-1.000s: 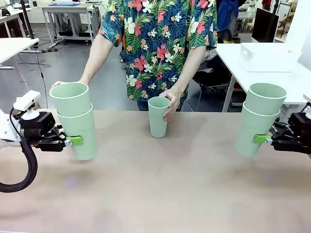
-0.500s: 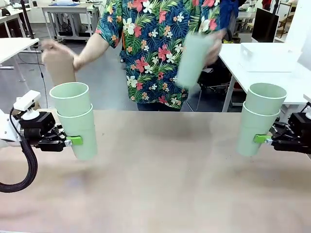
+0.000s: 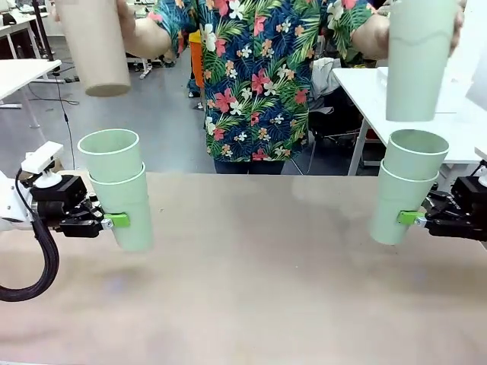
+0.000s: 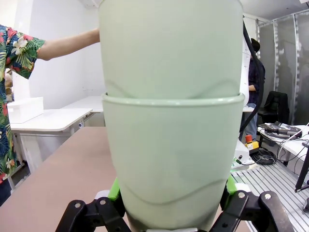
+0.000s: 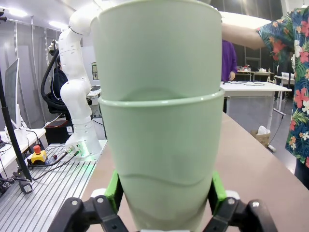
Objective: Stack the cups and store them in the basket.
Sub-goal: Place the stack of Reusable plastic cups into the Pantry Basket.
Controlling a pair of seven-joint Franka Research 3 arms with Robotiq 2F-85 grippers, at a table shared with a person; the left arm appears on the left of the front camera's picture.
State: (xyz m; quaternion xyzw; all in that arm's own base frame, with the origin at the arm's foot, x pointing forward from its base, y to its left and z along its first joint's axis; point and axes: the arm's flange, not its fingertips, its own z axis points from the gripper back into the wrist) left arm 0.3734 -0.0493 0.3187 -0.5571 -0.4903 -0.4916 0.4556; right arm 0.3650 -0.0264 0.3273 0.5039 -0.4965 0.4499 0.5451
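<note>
Now the person has raised the tan cup (image 3: 95, 46) and a mint cup (image 3: 418, 61). The left tool (image 3: 116, 221) clamps the left stack (image 3: 122, 194), the right tool (image 3: 409, 217) the right stack (image 3: 405, 190), so nesting looks next.

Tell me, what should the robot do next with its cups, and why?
Probably just hold steady. The left gripper grips the left stack of two green cups, and the right gripper grips the right stack, both upright. The person holds a brown cup over the left stack and a green cup over the right, likely to drop them in.
</note>
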